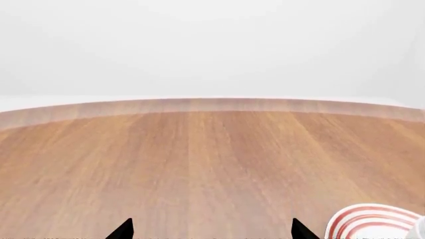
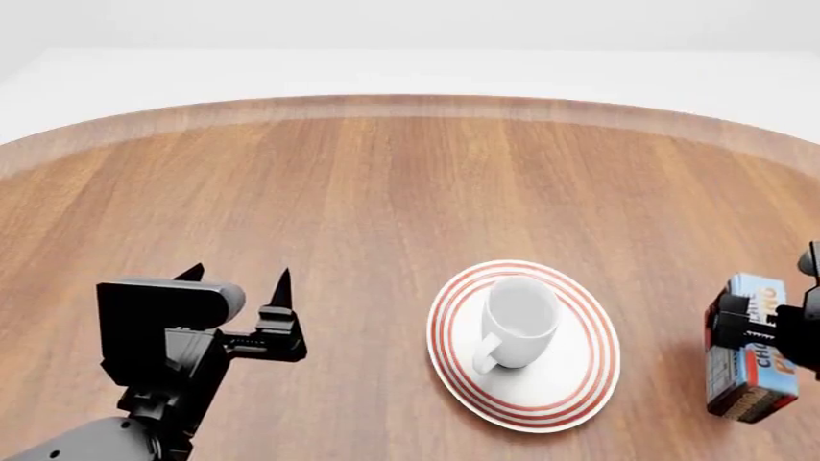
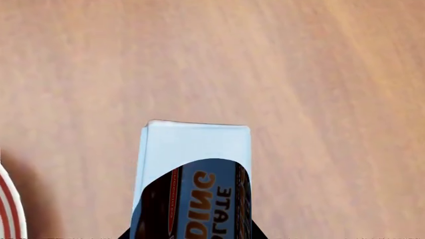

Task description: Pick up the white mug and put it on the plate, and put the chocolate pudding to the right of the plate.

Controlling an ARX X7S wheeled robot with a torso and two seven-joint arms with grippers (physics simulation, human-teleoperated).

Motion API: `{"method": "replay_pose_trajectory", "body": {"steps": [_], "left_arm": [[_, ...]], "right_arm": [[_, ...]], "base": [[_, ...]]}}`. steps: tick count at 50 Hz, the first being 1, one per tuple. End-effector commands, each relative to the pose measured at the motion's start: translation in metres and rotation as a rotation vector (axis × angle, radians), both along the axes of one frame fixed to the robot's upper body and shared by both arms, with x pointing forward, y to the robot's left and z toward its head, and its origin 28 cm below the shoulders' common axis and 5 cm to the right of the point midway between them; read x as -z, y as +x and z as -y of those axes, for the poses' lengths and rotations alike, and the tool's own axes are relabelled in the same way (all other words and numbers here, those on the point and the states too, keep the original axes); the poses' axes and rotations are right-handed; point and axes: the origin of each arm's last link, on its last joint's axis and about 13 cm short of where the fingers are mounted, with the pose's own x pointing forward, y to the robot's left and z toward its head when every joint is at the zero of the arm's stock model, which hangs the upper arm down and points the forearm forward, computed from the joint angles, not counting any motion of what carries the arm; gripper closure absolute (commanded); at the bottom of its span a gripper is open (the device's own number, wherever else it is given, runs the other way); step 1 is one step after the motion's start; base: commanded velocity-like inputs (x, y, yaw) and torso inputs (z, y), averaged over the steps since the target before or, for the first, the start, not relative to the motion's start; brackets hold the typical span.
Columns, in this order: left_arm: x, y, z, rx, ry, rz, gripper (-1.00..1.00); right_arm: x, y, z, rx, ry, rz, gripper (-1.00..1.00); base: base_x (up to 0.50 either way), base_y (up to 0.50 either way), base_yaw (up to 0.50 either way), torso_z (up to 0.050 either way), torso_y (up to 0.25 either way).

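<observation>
While the white mug (image 2: 517, 322) sits upright on the plate (image 2: 564, 389) toward the near edge of the round wooden table (image 2: 384, 192), its loop handle turned to the near side, the right gripper (image 2: 769, 331) is clenched on the chocolate pudding (image 2: 747, 360) near the table's right edge, just right of the plate and apart from it. The carton shows a light blue top, orange lettering and a dark brown lower part. The left gripper (image 2: 237, 279) hangs released, fingers spread, toward the near left.
</observation>
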Motion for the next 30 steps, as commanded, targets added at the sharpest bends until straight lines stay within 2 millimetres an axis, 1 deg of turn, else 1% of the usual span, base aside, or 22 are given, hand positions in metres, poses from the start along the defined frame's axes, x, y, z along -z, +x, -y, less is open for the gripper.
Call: {"method": "replay_pose_trajectory", "body": {"steps": [1,3,4,9,16,22,26,30], "left_arm": [[0.002,0.0,0.0,-0.001,0.0,-0.006,-1.0],[0.002,0.0,0.0,-0.001,0.0,-0.007,-1.0],[0.003,0.0,0.0,-0.002,0.0,-0.008,-1.0],[0.003,0.0,0.0,-0.002,-0.001,-0.008,-1.0],[0.004,0.001,0.0,-0.001,-0.002,-0.011,-1.0],[0.007,0.001,-0.001,-0.002,-0.004,-0.014,-1.0],[0.007,0.0,-0.001,-0.003,-0.005,-0.016,-1.0],[0.008,0.001,-0.001,-0.002,-0.007,-0.018,-1.0]], "right_arm": [[0.008,0.0,0.001,-0.012,-0.016,-0.012,1.0],[0.01,0.0,0.002,-0.008,-0.017,-0.015,1.0],[0.01,0.0,0.002,-0.007,-0.017,-0.015,-1.0],[0.014,0.0,0.003,-0.007,-0.017,-0.023,-1.0],[0.021,0.006,0.008,-0.014,-0.02,-0.032,-1.0],[0.025,0.009,0.006,-0.027,-0.031,-0.044,-1.0],[0.017,0.011,0.004,-0.044,-0.053,-0.042,-1.0],[0.001,0.011,0.001,-0.063,-0.086,-0.03,-1.0]], "base": [[0.0,0.0,0.0,0.0,0.0],[0.0,0.0,0.0,0.0,0.0],[0.0,0.0,0.0,0.0,0.0],[0.0,0.0,0.0,0.0,0.0],[0.0,0.0,0.0,0.0,0.0],[0.0,0.0,0.0,0.0,0.0],[0.0,0.0,0.0,0.0,0.0],[0.0,0.0,0.0,0.0,0.0]]}}
